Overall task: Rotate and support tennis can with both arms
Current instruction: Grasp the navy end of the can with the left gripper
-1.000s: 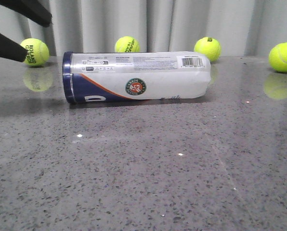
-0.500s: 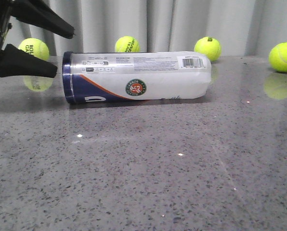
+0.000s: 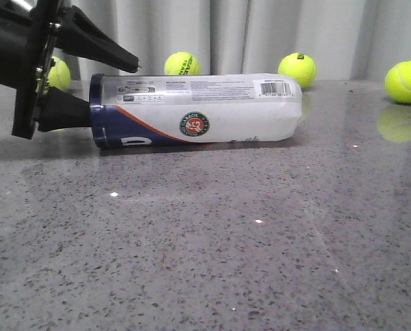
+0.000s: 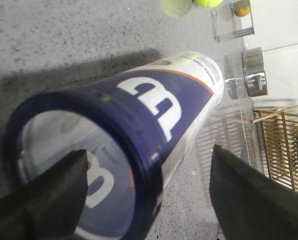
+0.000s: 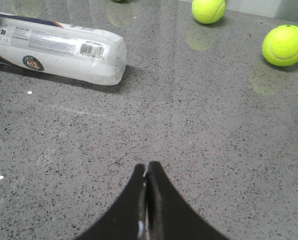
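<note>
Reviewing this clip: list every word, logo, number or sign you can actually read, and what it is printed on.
"ROLAND GARROS", round logo on the tennis can, barely legible.
Large white "W" mark on the can's navy end.
Barcode and fine print on the can: too small.
Dark lettering on the yellow tennis balls: partial, unreadable.

My front cam sits low, facing fwd over the table (image 3: 192,262). Left wrist cam is v. close, peering past its fingers (image 4: 44,200) into the can (image 4: 139,125) end. Right wrist cam looks down from farther back; all three share the can.
</note>
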Tool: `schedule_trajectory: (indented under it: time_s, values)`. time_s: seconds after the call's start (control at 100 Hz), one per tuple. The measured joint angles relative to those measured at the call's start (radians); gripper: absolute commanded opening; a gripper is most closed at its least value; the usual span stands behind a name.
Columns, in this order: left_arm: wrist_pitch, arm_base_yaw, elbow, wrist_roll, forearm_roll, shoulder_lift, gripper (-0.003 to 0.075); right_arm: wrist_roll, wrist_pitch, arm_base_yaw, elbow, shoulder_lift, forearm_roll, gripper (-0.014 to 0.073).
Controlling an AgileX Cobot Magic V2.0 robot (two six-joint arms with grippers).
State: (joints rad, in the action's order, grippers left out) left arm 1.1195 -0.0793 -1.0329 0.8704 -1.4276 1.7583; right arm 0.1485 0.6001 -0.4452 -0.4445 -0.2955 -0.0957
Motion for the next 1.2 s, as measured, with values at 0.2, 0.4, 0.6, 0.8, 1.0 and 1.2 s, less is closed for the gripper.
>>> schedule_trajectory:
  time_s: [0.2, 0.4, 0.6, 0.8, 1.0, 1.2]
  values:
    - [-0.002, -0.044, -0.041, 0.023, -0.032, 0.018, 0.0494, 0.0, 0.0, 0.0, 0.0, 0.0, 0.0, -0.0067]
    - [0.009, -0.051, -0.043, 0.026, -0.042, 0.052, 0.0493, 0.0, 0.0, 0.0, 0.0, 0.0, 0.0, -0.0067]
    - [0.032, -0.051, -0.043, 0.026, -0.044, 0.073, 0.0412, 0.0, 0.0, 0.0, 0.0, 0.0, 0.0, -0.0067]
    - [0.043, -0.051, -0.043, 0.027, -0.047, 0.073, 0.0187, 0.0, 0.0, 0.0, 0.0, 0.0, 0.0, -0.0067]
    - [0.082, -0.052, -0.049, 0.027, -0.084, 0.073, -0.0005, 0.0, 0.0, 0.0, 0.0, 0.0, 0.0, -0.0067]
    - [0.094, -0.054, -0.051, 0.027, -0.097, 0.073, -0.002, 0.0, 0.0, 0.0, 0.0, 0.0, 0.0, -0.0067]
